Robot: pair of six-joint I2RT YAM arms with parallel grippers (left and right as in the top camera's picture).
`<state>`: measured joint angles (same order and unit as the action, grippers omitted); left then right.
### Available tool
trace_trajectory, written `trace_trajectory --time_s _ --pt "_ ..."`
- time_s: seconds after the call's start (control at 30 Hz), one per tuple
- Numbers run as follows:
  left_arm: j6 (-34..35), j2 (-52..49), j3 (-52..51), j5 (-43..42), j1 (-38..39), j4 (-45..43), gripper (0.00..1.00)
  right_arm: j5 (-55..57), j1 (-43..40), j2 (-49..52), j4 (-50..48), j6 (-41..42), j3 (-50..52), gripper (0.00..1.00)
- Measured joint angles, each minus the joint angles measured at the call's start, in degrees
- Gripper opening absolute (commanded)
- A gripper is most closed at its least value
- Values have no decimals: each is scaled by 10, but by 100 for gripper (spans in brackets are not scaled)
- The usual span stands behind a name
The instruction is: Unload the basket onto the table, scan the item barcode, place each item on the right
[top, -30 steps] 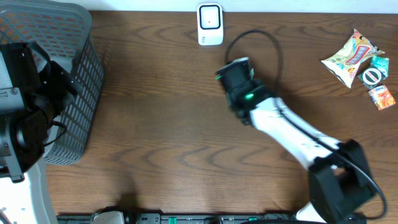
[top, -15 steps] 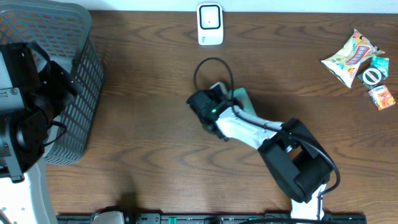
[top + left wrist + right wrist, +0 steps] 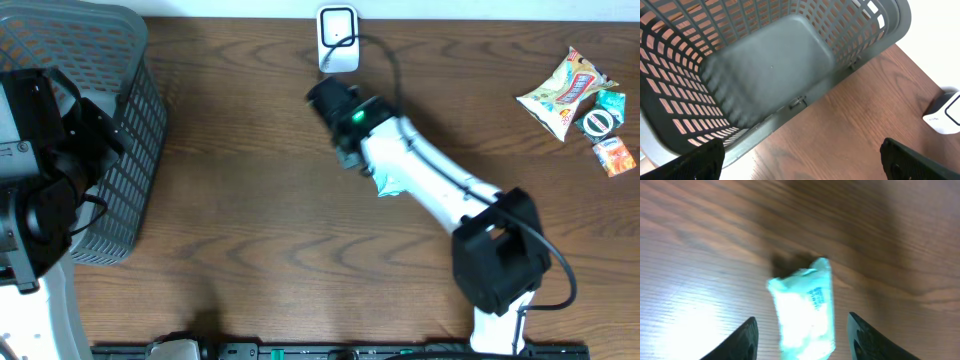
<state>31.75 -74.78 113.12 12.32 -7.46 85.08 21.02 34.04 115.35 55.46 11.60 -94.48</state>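
Right gripper (image 3: 801, 319) had its fingers spread either side of the packet (image 3: 805, 307), touching neither edge. It lay flat on the brown wood-grain table (image 3: 700, 235), glare washing the wood. Pale green crinkled wrapper, small dark print, too blurred to read

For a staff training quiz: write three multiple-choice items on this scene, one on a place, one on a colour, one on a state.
1. In the overhead view, where on the table is the white scanner?
A. At the bottom edge
B. At the left edge
C. At the top edge

2. What colour is the basket?
A. Red
B. Grey
C. Yellow

3. How is the right tool?
A. Open, the pale green packet lying between its fingers
B. Shut on the packet
C. Shut on nothing

Answers:
1 C: it stands at the middle of the top edge.
2 B: its mesh walls are grey.
3 A: the right wrist view shows both fingers clear of the packet.
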Motion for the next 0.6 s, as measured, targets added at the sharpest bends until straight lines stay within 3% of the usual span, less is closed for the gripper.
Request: trace_trajectory --time_s 0.2,0.43,0.5,0.6 --pt "0 0 0 0 0 0 98 -140 -96 0 28 -59 17 58" --pt "0 0 0 0 0 1 98 -203 -116 0 -57 -79 98 57" --pt "0 0 0 0 0 0 98 -210 -115 0 -79 -81 119 51" --pt "0 0 0 0 0 0 98 -214 -115 0 -113 -81 146 31"
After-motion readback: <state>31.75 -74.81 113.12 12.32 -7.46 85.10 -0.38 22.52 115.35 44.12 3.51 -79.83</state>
